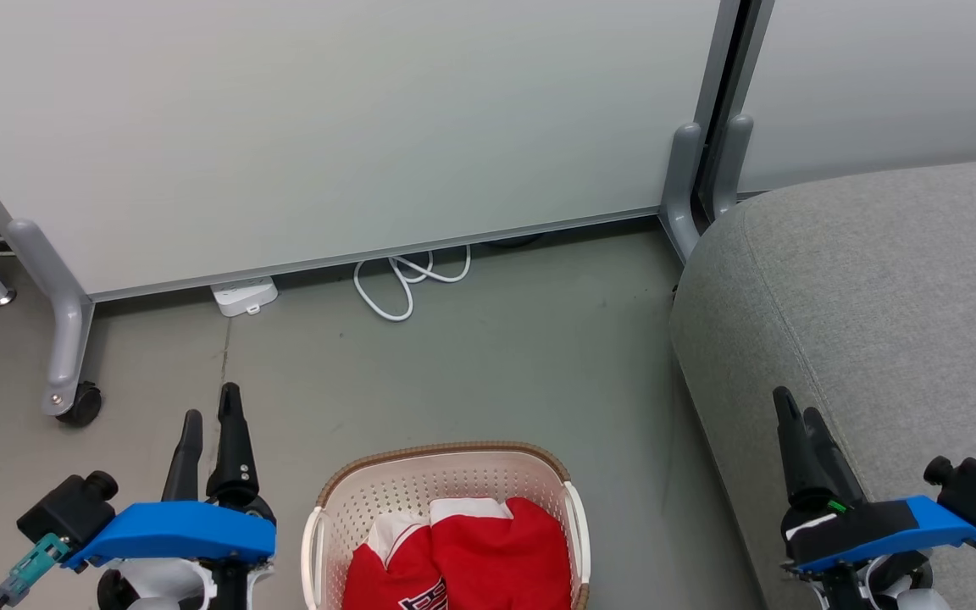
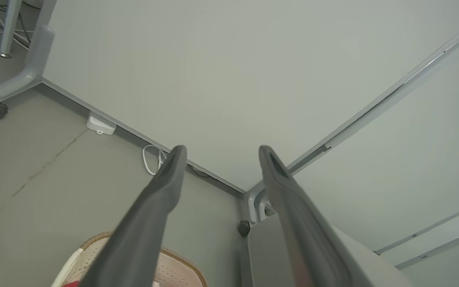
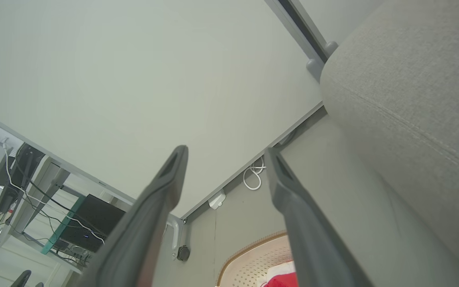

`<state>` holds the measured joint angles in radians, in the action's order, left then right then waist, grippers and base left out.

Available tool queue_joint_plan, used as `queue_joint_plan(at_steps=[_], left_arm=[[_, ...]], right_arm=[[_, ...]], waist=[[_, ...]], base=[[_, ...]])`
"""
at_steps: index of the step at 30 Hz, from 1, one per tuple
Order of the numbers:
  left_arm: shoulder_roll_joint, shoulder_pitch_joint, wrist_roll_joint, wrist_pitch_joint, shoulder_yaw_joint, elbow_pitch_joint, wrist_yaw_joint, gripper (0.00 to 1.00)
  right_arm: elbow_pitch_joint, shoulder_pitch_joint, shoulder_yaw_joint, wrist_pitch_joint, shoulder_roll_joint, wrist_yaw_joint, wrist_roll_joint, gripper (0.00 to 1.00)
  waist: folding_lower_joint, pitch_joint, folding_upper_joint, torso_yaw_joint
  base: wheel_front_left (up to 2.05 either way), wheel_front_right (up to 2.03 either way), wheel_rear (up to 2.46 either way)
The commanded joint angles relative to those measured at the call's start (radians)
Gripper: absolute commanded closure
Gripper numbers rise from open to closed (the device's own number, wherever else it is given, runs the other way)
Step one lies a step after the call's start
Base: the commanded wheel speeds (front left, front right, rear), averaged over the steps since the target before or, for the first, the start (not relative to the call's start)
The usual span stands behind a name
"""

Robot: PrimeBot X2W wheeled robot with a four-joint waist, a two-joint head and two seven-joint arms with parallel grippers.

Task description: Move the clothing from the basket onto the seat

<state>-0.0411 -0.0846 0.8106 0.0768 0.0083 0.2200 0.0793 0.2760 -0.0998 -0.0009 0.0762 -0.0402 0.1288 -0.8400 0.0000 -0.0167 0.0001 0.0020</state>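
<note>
The red clothing (image 1: 463, 555) with white trim lies bunched in the cream basket (image 1: 446, 462), which stands on the floor at the bottom centre of the head view; white lettering shows at its lower edge. The grey seat (image 1: 878, 296) rises on the right. My left gripper (image 1: 210, 415) hangs open to the left of the basket, holding nothing. My right gripper (image 1: 795, 413) is open over the seat's left edge, also holding nothing. In the left wrist view the basket rim (image 2: 177, 257) shows between the fingers (image 2: 165, 179). The right wrist view shows the basket (image 3: 253, 259), a bit of red clothing (image 3: 281, 281) and the seat (image 3: 412, 99).
A white partition panel (image 1: 327, 127) on grey wheeled feet (image 1: 64, 356) stands behind the basket. A white power strip (image 1: 244, 295) and a looped white cable (image 1: 407, 280) lie at its base. A second panel (image 1: 878, 76) stands behind the seat. Bare grey floor (image 1: 496, 364) lies between.
</note>
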Motion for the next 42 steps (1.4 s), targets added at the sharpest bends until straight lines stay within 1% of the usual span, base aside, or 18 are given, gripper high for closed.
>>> queue_joint_plan(at_steps=[1,18,42], left_arm=[[-0.008,-0.026,-0.044,0.011,-0.010,-0.011,-0.004,0.00],[-0.014,-0.034,-0.267,0.062,-0.046,0.003,-0.010,0.00],[-0.014,-0.041,-0.506,0.122,-0.073,0.017,-0.007,0.00]], right_arm=[[-0.008,-0.027,0.005,0.011,-0.007,0.001,0.044,0.00],[0.012,-0.039,0.032,0.062,-0.009,0.002,0.271,0.00],[0.039,-0.051,0.054,0.122,-0.011,0.002,0.513,0.00]], waist=[[0.0000,0.000,-0.0001,0.000],[0.0000,-0.002,-0.0001,0.003],[0.0000,-0.005,-0.0001,0.004]], base=[[0.00,0.00,0.00],[0.00,0.00,0.00],[0.00,0.00,0.00]])
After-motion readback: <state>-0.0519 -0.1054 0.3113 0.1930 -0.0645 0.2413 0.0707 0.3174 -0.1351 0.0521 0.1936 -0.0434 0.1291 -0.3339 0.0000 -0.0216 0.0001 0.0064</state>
